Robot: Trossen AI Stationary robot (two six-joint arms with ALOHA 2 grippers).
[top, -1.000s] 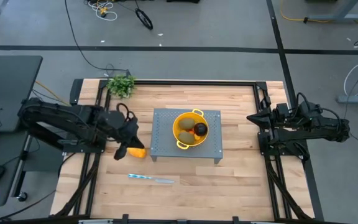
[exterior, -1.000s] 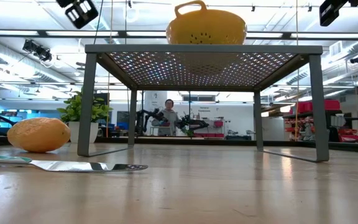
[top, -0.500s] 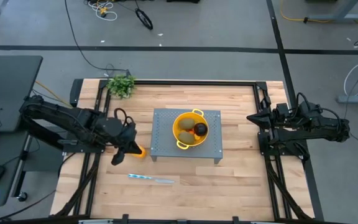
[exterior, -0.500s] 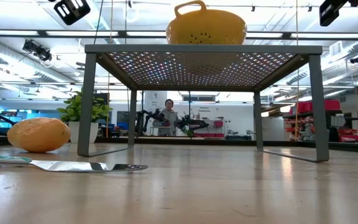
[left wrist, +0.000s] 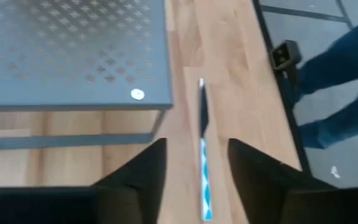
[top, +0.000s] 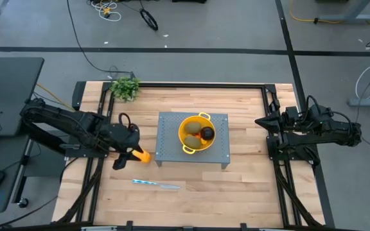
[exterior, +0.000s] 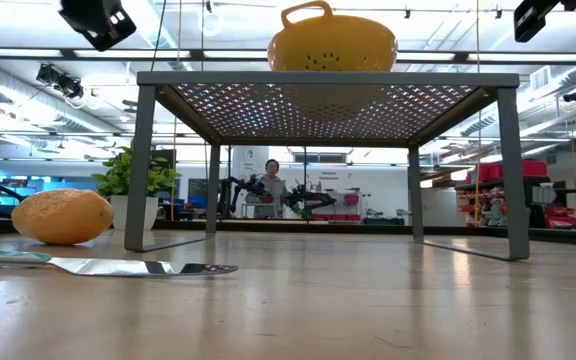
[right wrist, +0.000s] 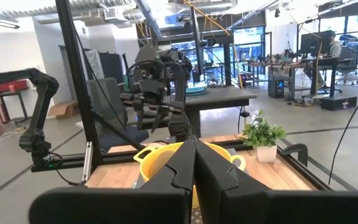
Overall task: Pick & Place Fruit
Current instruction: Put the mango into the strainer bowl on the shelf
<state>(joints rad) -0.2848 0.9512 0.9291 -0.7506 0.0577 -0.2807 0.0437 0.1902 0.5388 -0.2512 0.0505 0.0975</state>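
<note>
A yellow-orange oblong fruit lies on the wooden table, just beside the left edge of a grey perforated stand. On top of that stand sits a yellow colander already holding two brownish-green oval fruits and a small blackish round fruit. The left gripper hangs above the oblong fruit, partly covering it in the overhead view; its fingers are spread apart and hold nothing. A thin silvery knife lies on the table nearer the front edge, close to the fruit but apart from it. The right gripper waits at the table's right side with its fingers pressed together, empty. The likely risk: the fruit is rounded and smooth-looking, so an off-centre closing could roll it against the stand's leg or toward the knife. A descent set too far forward could also strike the knife. Room is tight on the stand side, while open table lies to the left and front. A leafy plant stands well clear at the back corner.
</note>
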